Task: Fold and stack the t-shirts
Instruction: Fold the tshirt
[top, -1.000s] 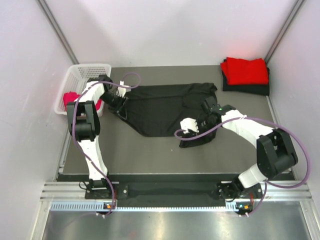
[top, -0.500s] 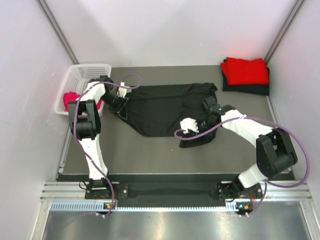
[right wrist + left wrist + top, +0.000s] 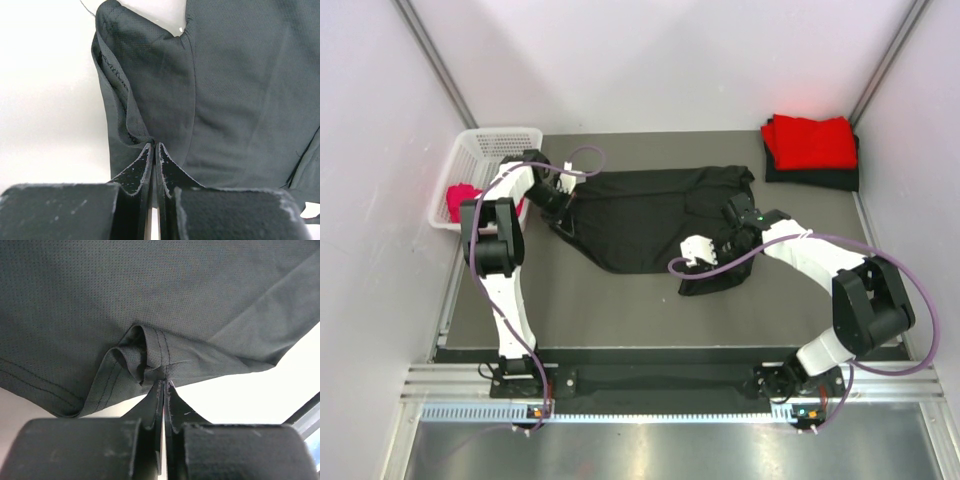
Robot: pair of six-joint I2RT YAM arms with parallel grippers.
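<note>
The dark table (image 3: 620, 300) carries everything, and the largest thing on it is the black t-shirt (image 3: 650, 215), spread between the two hands with its body partly flat and its lower right part bunched and folded over on itself. The left hand (image 3: 563, 208) sits at the shirt's left edge, so the cloth stretches away from it toward the right hand (image 3: 698, 262), which sits at the bunched lower right corner. Well beyond the right hand, in the far corner on its outer side, lies a stack of folded t-shirts (image 3: 810, 145), bright red on top of black. On the outer side of the left hand, near it, stands a white lattice basket (image 3: 490, 145), with a pink-red t-shirt (image 3: 460, 195) inside at its near end. In the left wrist view the left hand (image 3: 164, 384) has its fingers pressed together on a small pleat of the black t-shirt's (image 3: 150, 295) stitched hem, the double seam running just past the tips. In the right wrist view the right hand (image 3: 154, 146) is likewise clamped on a folded edge of the black t-shirt (image 3: 240, 100), the cloth rising from the fingertips. No print or readable label shows on any cloth.
</note>
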